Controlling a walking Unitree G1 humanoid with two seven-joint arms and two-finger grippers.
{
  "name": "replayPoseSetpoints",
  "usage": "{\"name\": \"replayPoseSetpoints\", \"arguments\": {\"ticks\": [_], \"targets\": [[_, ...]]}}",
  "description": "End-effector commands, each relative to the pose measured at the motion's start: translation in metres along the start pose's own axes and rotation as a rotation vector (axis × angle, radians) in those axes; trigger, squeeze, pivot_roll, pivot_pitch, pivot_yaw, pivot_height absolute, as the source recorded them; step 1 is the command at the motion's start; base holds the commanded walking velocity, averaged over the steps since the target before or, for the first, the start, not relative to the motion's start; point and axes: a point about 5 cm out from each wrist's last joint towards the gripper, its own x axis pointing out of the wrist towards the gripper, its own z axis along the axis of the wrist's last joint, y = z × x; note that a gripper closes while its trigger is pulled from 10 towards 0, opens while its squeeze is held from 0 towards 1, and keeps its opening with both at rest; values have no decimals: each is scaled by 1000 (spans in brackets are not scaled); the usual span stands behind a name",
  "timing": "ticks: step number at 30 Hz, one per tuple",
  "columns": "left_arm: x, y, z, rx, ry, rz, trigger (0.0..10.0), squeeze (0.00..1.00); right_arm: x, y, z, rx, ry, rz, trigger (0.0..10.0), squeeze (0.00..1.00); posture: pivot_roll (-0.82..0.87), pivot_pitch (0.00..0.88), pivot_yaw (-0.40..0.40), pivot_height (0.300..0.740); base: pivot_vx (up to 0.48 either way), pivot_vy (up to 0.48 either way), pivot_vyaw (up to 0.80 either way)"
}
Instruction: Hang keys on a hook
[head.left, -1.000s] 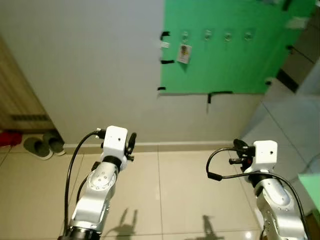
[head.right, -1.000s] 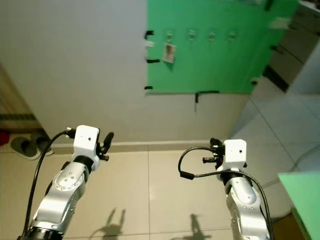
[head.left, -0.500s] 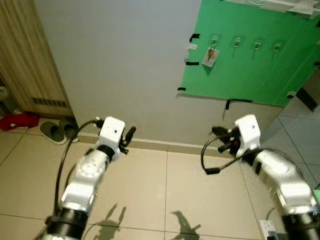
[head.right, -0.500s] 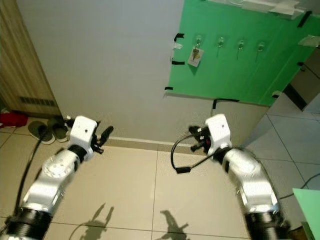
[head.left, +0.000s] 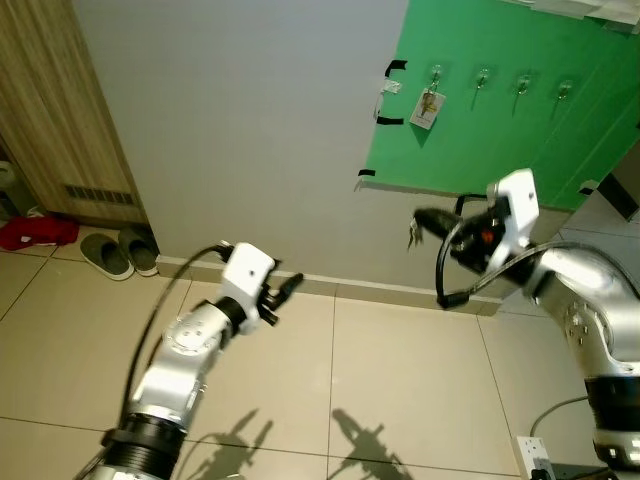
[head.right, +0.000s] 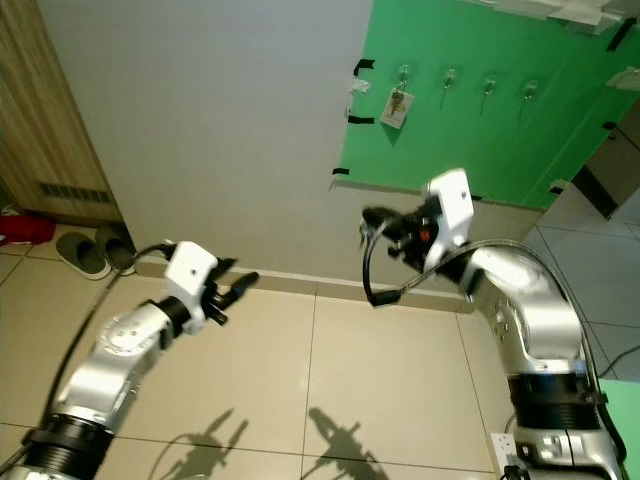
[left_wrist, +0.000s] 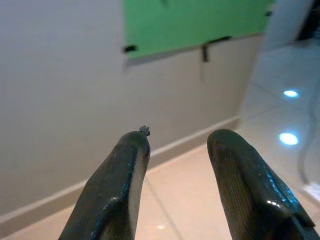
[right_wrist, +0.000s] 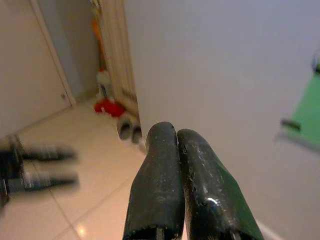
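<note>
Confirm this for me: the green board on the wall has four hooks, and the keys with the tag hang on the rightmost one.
Not the rightmost: on the green board, the keys with the tag hang from the leftmost hook, as the left eye view shows. The other three hooks hold nothing.

R gripper (right_wrist: 176, 137) fingers pressed together w/ slippers (right_wrist: 129, 130) beyond by wall (right_wrist: 220, 75).

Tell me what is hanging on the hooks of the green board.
On the green board, the leftmost of four small metal hooks holds a tagged set of keys. The three other hooks look bare. The board's upper edge is cut off.
</note>
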Motion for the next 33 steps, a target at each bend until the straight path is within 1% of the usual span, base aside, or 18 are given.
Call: {"name": "replayPoseSetpoints", "arguments": {"ticks": [1,2,3,4,5,7,8,9,10,11,12,15,17,19,24,32,33], "targets": [[2,-7,-3,-15,1,-25,10000,0,-2,-5,16,12,-67,-16,10000,0,-38,0,-62,740,0,0,0],[2,-7,-3,-15,1,-25,10000,0,-2,-5,16,12,-67,-16,10000,0,-38,0,-62,740,0,0,0],[3,-9,-2,-21,-6,-25,10000,0,-1,-6,21,24,-95,-23,10000,0,-34,0,-63,740,0,0,0],[4,-14,-1,-38,-18,-34,10000,0,3,-3,31,62,-155,-8,10000,0,-21,0,-62,740,0,0,0],[4,-15,-1,-42,-21,-36,10000,0,4,-2,33,70,-169,-3,10000,0,-15,0,-59,740,0,0,0],[3,-17,-1,-53,-33,-38,10000,0,8,-3,39,72,-211,-36,10000,0,-5,0,-53,740,0,0,0],[4,-18,-3,-53,-32,-36,10000,0,10,-6,46,78,-250,-60,10000,0,1,0,-48,740,0,0,0],[4,-18,-3,-53,-32,-36,10000,0,10,-6,46,78,-250,-60,10000,0,1,0,-48,740,0,0,0],[5,-20,-3,-56,-32,-34,10000,0,13,-12,58,98,-322,-117,10000,0,9,0,-43,740,0,0,0],[5,-20,-3,-56,-32,-34,10000,0,13,-12,58,98,-322,-117,10000,0,9,0,-43,740,0,0,0],[6,-22,0,-56,-42,-40,10000,0,14,-17,68,121,-378,-151,10000,0,17,0,-40,740,0,0,0],[7,-23,2,-56,-49,-48,10000,0,15,-17,74,133,-412,-159,10000,0,19,0,-37,740,0,0,0],[6,-22,1,-54,-47,-46,10000,0,15,-15,83,163,-472,-165,10000,0,28,0,-31,740,0,0,0],[6,-22,2,-52,-45,-44,10000,0,15,-13,88,181,-509,-157,10000,0,30,0,-27,740,0,0,0],[2,-21,1,-49,-41,-45,10000,0,17,-8,91,219,-541,-149,10000,0,34,0,-22,740,0,0,0],[-1,-22,-1,-47,-32,-51,10000,0,16,-6,86,277,-529,-135,10000,0,29,0,-20,740,0,0,0],[-1,-23,-1,-47,-31,-54,10000,0,15,-2,83,299,-492,-70,10000,0,25,0,-23,740,0,0,0]]}}
